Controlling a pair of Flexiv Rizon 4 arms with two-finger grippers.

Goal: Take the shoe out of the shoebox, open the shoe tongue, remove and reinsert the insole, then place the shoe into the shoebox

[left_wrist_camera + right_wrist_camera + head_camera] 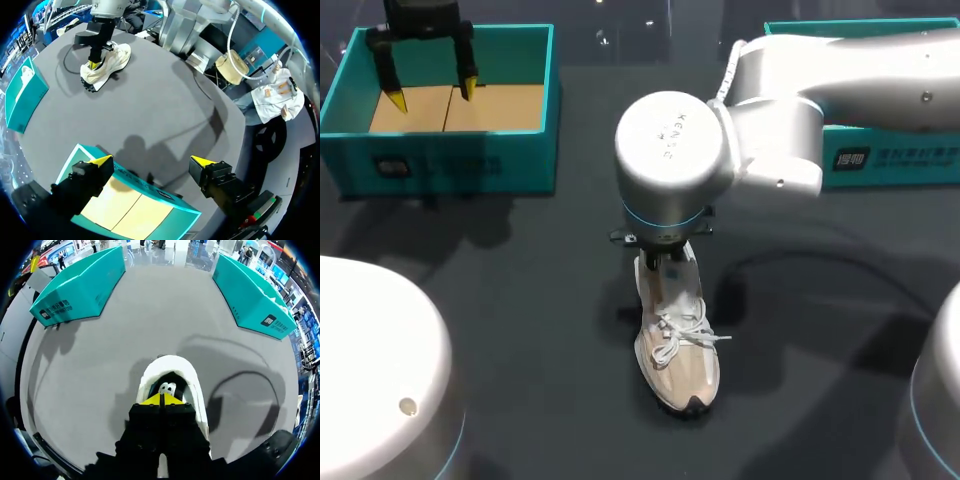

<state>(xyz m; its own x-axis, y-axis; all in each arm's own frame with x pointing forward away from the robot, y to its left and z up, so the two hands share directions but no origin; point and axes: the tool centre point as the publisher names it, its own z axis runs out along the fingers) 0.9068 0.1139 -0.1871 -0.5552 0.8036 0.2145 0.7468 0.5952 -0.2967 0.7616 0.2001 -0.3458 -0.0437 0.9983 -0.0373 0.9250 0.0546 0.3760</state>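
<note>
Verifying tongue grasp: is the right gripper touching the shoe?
Touching. Left wrist view: the right gripper has its yellow tips down inside the shoe opening, against its upper.

The cream-white laced shoe (678, 340) stands upright at centre frame, toe toward the lower edge. The teal shoebox (450, 160) sits open at upper left.

Site read as exhibition / trade-show hall, not home or shop.

Basis:
- Round dark grey table (520, 300) served as work surface.
- Left arm (370, 370) and right arm (840, 70), both white-cased machine arms, reached in over it from either side.
- Left gripper (433, 95): black body, yellow-tipped fingers.
- Props looked staged: single shoe (675, 340) mid-table, teal shoebox (450, 160) and second teal box (890, 165) at far edge, well apart.
</note>
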